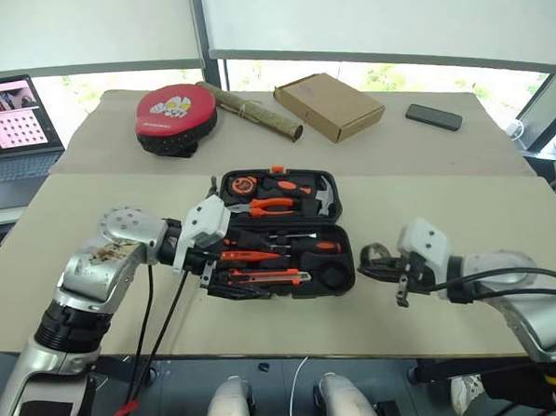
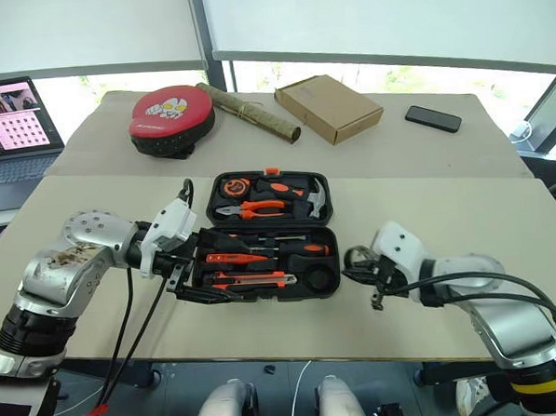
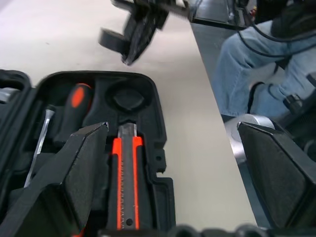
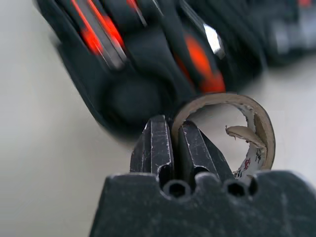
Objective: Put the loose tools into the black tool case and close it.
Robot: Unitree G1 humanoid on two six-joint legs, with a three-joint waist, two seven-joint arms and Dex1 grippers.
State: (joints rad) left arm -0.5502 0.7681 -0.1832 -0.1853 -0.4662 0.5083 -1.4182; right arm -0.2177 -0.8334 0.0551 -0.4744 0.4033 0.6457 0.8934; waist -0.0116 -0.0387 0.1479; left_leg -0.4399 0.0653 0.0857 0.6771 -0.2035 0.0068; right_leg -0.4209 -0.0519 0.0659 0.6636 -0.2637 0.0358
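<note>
Right gripper (image 4: 170, 143) pinched shut on the wall of the tape roll (image 4: 247, 133), one finger inside the ring, one outside; roll hangs off the fingertips, clear of the table (image 1: 427, 200), just beside the right end of the black tool case (image 1: 281, 231). Case lies open, long axis running left to right, lid half further from the robot with pliers, hammer and tape measure seated. Near half holds the screwdrivers (image 1: 289, 247) and the utility knife (image 1: 263, 277), both lying along the case's length. A round recess (image 3: 127, 98) at the near right corner stands bare, and it is the case's closest pocket to the roll. Judged: the coming move is a short carry leftward and over the case rim, then a drop into that recess; the right arm is plainly the nearer one. Left gripper (image 3: 173, 163) spread wide, holding nothing, hovering at the case's left near end over the knife. Open table on the right and in front of the case; the table's near edge lies close below both grippers, so little room toward the robot.
</note>
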